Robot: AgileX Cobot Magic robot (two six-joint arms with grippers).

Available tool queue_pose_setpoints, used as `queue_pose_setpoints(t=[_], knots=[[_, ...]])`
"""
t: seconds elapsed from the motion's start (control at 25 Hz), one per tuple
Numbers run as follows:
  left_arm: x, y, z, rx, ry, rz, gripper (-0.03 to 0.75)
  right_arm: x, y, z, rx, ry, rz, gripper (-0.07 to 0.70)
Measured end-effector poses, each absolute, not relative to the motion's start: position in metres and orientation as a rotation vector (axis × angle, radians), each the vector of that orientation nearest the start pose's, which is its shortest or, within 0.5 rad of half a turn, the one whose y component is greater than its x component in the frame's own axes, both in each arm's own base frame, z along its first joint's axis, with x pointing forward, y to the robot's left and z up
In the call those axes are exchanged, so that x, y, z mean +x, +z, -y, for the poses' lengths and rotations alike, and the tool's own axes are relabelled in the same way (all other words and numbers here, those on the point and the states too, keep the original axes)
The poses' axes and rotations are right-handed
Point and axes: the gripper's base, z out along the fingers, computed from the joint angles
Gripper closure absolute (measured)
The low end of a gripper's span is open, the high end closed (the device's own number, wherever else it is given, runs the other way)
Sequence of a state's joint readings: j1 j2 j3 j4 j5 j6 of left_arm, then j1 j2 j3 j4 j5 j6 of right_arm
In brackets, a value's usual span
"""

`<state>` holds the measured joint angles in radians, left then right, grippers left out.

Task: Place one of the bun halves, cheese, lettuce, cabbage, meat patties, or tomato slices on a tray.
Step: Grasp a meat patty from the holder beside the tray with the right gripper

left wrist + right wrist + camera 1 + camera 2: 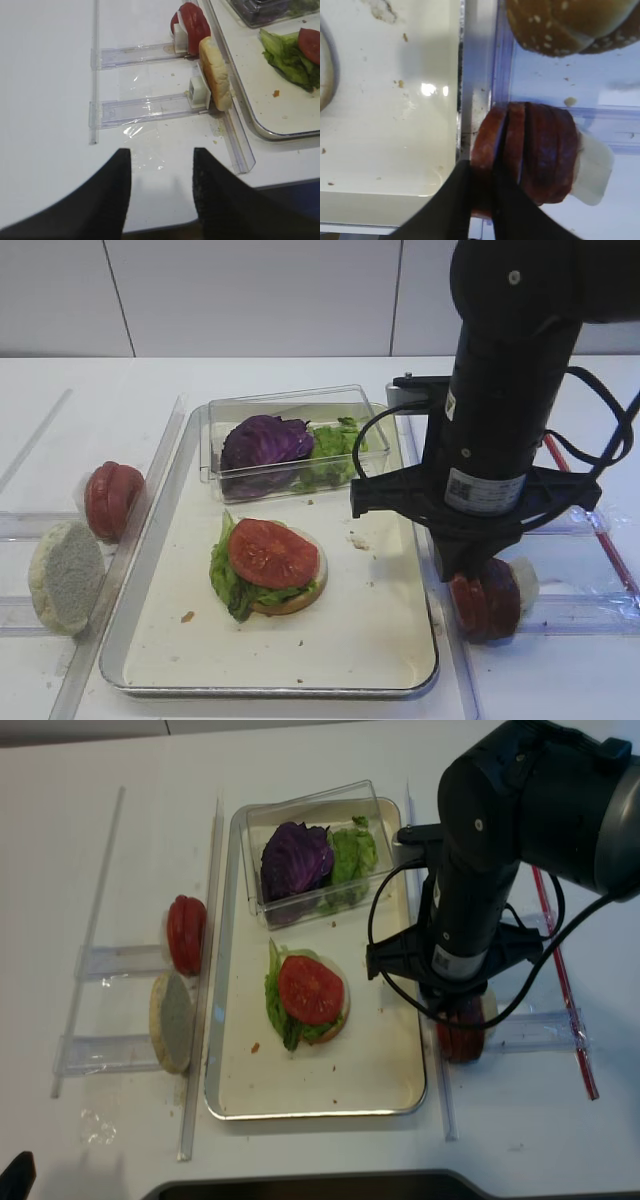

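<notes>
From the high view, the right hand [478,580] is down just beyond the right rim of the tray [420,660], over a row of meat patties [487,602] standing on edge in a clear rack. On the tray sits a bun half [300,595] with lettuce [228,580] and 1 tomato slice [272,552]; a clear box [290,445] holds purple cabbage [262,440] and more green leaf.

In the right wrist view, the dark fingers [455,205] are pinched together on the leftmost patty [490,145], the one nearest the tray rim. A sesame bun [560,25] lies further along the rack.

The left wrist view shows the left hand [161,195] with jaws apart, holding nothing, above the worktop [45,75] near the left rack's tomato slices [192,25] and a bun half on edge.

The second high view confirms the right hand low at the patty row, just outside the tray.

The grip looks narrow and near the patty's edge, so I judge a straight lift is best, clearing the neighbouring discs and the rim before crossing to the stack.
</notes>
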<state>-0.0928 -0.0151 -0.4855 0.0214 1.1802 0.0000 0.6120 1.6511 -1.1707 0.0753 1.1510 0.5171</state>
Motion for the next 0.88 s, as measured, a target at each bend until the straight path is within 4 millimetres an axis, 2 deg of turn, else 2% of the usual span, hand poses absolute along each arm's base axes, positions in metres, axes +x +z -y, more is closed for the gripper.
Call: queue_pose_setpoints(t=[0.88], knots=[[-0.0108,0.2638,-0.0028,0.098,-0.027,-2.161,0.433,0.2445,0.2348,-0.1785,-0.098,0.097,-3.158,0.524]])
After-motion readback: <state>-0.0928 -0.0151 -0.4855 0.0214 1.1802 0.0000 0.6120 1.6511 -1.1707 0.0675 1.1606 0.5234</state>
